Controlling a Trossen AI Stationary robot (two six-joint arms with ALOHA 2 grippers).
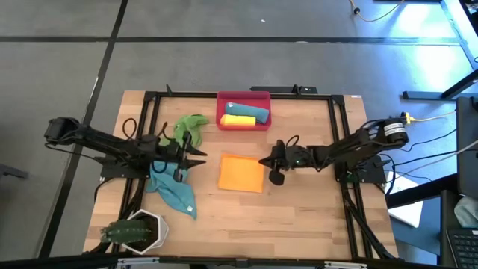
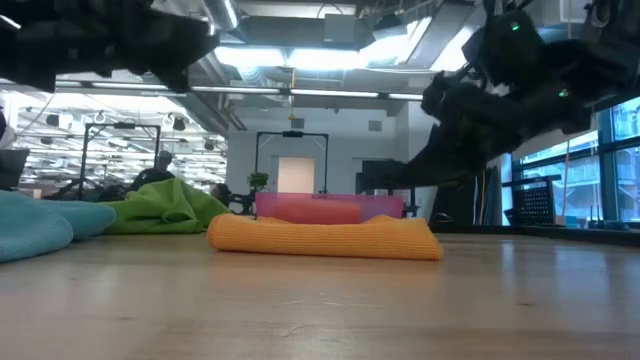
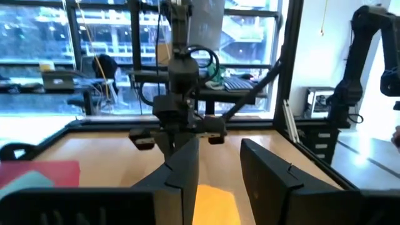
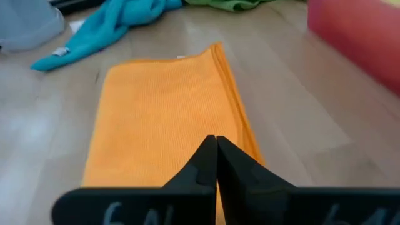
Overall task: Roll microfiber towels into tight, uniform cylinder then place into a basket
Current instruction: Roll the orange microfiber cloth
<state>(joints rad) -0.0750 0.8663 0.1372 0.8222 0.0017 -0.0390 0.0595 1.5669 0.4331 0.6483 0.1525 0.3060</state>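
towels (image 1: 241,173): 5 | basket (image 1: 243,97): 1 | plant pot (image 1: 142,229): 1

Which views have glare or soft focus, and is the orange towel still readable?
Low view: ceiling lights blow out, both arms go to dark silhouettes; the orange towel stays readable, the near tabletop is soft. Left wrist view: bright windows backlight the scene and the left gripper is blurred. Right wrist view: even light, towel weave sharp, the right gripper soft. High view: even, mild glare on the floor.
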